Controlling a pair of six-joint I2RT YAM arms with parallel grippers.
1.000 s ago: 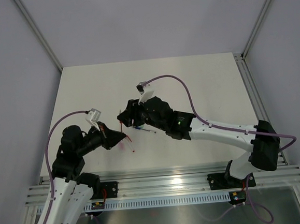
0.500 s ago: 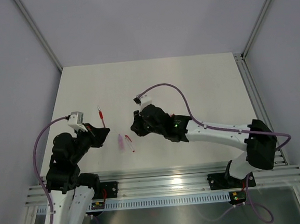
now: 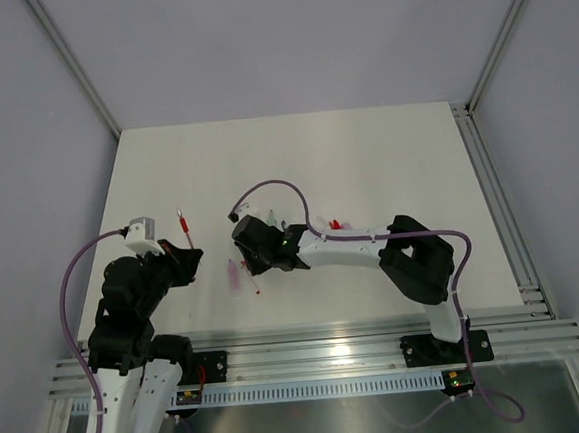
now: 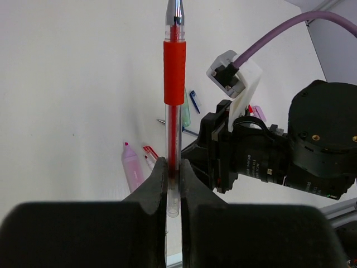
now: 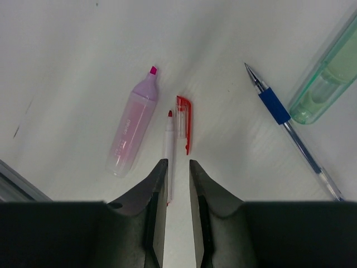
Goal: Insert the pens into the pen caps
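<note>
Two arms | left jaws pinch clear red-gripped pen [image 4: 174, 72], tip outward | right jaws slightly spread astride slim red-tipped pen [image 5: 169, 145] on white worktop [image 5: 67, 44], gap visible only from right wrist

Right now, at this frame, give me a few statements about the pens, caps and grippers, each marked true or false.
1. The left gripper is shut on a red pen. True.
2. That red pen already wears a cap. False: its metal tip is bare.
3. The right gripper holds the blue pen. False: the blue pen lies on the table off to one side. The right gripper is open, with a slim red-tipped pen lying between its fingers.
4. A red cap lies on the table near a pink highlighter, with the slim red-tipped pen between them. True.
</note>
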